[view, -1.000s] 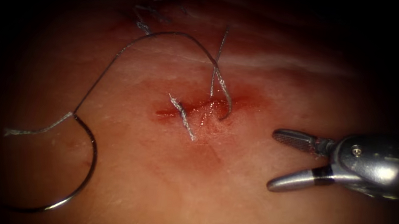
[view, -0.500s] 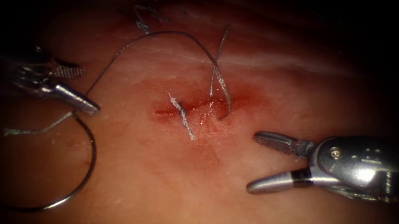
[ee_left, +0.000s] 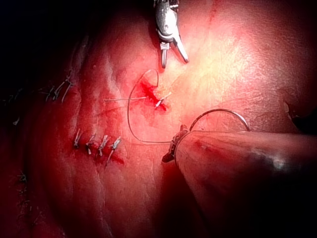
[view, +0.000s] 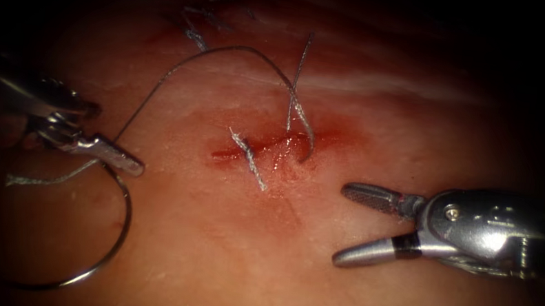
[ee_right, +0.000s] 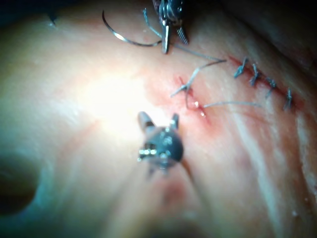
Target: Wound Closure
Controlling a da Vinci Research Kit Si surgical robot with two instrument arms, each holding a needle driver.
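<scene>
— steel curve on the left, is that yours?

— my needle (view: pixel 109 251), yes. it lies flat on the tissue (view: pixel 218 257), well left of the cut (view: pixel 266 151), not in it. my left tool (view: pixel 112 154) sits at its thread end; i cannot tell if those jaws grip anything.

— and the right?

— my right tool (view: pixel 350 225) is just right of the cut, jaws spread wide, holding nothing.

— the thread (view: pixel 230 49)?

— it arcs from the needle's end over to the cut and goes into the tissue there.
</scene>
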